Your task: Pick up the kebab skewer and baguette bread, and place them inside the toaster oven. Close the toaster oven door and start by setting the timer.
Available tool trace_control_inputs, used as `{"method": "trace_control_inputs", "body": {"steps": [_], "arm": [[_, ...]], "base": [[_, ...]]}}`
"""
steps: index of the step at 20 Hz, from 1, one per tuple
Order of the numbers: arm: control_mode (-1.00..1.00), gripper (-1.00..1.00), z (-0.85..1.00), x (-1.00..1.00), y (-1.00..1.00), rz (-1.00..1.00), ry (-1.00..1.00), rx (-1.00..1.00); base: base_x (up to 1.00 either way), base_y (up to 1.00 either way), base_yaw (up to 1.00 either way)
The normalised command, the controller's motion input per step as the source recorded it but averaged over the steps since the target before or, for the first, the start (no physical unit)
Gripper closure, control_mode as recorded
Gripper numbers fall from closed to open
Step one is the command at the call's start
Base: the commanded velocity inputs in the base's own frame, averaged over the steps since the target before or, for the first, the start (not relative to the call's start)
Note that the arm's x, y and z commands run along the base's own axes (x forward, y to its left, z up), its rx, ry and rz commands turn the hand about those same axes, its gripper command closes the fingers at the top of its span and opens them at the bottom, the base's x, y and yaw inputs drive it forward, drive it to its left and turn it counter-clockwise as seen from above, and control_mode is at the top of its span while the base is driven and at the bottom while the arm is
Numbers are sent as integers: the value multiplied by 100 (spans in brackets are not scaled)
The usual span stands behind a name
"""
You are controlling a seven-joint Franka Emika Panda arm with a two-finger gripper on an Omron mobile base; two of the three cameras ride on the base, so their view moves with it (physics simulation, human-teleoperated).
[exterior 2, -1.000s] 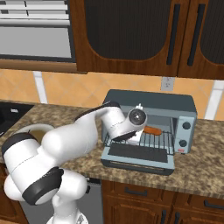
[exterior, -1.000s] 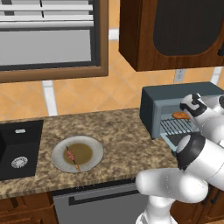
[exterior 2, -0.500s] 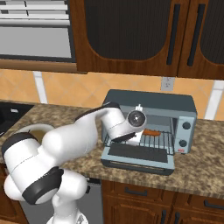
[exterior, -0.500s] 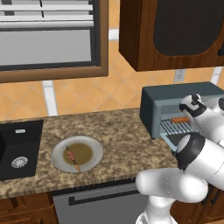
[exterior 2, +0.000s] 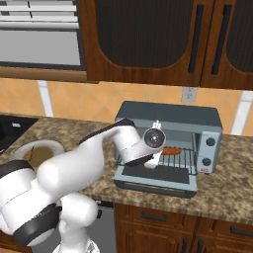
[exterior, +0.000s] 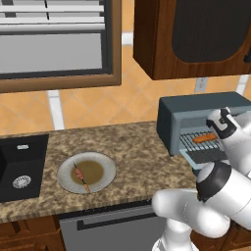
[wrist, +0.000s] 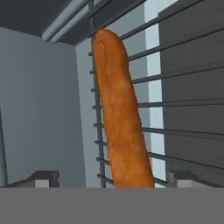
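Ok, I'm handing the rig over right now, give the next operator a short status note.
Gripper: open, fingertips either side of the baguette bread, apart from it, at the toaster oven mouth.
Baguette bread: lying on the wire rack inside the oven.
Kebab skewer: on the plate on the counter, beside the sink.
Toaster oven door: dropped open.
Done: bread in.
Left: fetch skewer, place it in the oven, close door, set timer.

Baguette (exterior: pixel 204 138) in oven (exterior: pixel 196 110), skewer (exterior: pixel 81 178) on plate (exterior: pixel 104 166).
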Motion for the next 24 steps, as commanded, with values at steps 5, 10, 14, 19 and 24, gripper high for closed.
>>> {"method": "trace_control_inputs", "body": {"steps": [5, 10, 14, 19, 24], "arm": [[-100, -100, 39, -2, 5, 0, 0, 0], [-100, -100, 43, -78, 36, 0, 0, -1], [-100, -100, 30, -100, 48, 7, 2, -10], [-100, -100, 31, -98, 92, 24, 2, -24], [-100, -100, 33, -60, 100, 42, 10, -27]], "base": [[0, 0, 0], [0, 0, 0], [0, 0, 0], [0, 0, 0], [0, 0, 0]]}}
